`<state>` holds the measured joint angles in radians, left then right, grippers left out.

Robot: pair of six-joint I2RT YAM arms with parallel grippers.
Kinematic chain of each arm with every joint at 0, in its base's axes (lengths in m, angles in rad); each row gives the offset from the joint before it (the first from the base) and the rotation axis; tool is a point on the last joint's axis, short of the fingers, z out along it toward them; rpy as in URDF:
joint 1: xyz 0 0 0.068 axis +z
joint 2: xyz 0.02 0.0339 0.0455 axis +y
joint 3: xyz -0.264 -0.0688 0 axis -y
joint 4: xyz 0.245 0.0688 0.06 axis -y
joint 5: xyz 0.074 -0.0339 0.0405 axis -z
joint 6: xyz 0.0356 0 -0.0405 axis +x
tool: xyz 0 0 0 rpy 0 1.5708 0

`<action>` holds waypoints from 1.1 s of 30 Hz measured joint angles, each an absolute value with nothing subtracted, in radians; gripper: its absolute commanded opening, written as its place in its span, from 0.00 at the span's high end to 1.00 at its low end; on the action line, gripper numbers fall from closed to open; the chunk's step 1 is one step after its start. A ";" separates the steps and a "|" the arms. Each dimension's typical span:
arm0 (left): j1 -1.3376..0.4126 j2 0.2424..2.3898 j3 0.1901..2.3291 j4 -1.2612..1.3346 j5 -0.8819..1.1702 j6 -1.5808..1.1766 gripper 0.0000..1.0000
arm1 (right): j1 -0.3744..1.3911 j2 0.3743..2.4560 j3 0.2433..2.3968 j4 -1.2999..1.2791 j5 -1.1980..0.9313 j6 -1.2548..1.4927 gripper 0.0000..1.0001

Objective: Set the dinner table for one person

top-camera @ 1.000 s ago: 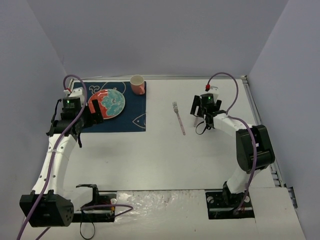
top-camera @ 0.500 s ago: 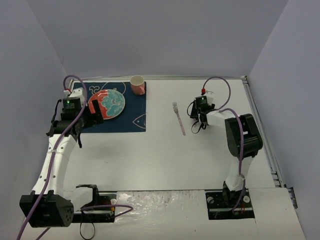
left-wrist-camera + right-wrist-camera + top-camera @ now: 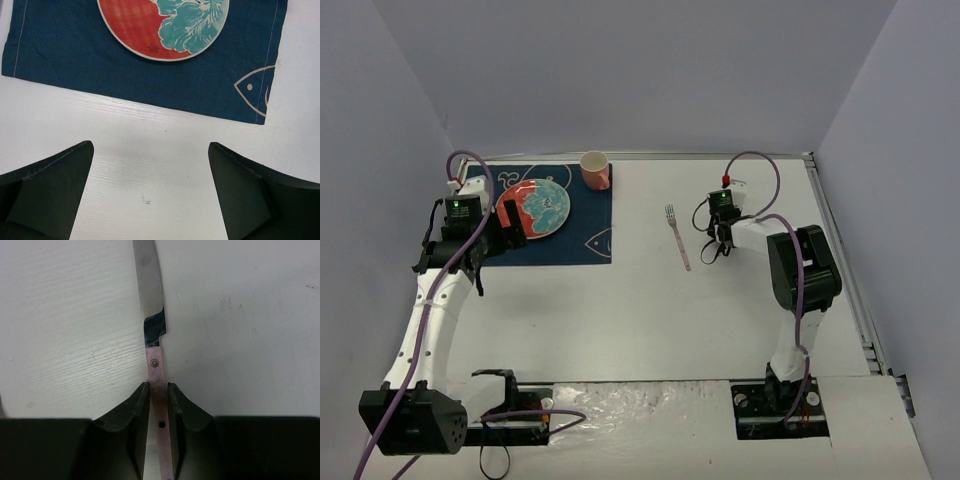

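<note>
knife (image 3: 155, 360): shiny mtl blade | placemat (image 3: 75, 60): matt cloth | dinner table (image 3: 150, 150): matt, grainy

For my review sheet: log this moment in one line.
right gripper: shut on knife | left gripper: open, empty | plate: on placemat | fork: on dinner table

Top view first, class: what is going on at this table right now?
The right pincer is shut on the pink handle of a knife, beside the fork lying on the dinner table. The left pincer hangs open over bare tabletop just short of the blue placemat, which holds the plate, with the cup at its far corner.
</note>
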<state>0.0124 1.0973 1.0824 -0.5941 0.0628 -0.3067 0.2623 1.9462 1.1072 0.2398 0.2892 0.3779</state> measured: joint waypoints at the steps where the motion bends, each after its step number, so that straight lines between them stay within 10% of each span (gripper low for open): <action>1: 0.012 1.097 1.082 -0.594 0.063 -0.307 0.03 | 0.262 1.947 1.109 0.239 0.289 0.377 0.95; 21: 0.012 1.097 1.082 -0.594 0.062 -0.307 0.03 | 0.561 1.679 1.173 0.167 0.328 0.327 1.00; 33: 0.012 1.091 1.082 -0.594 0.060 -0.307 0.03 | 0.835 1.910 1.464 0.168 0.314 0.424 1.00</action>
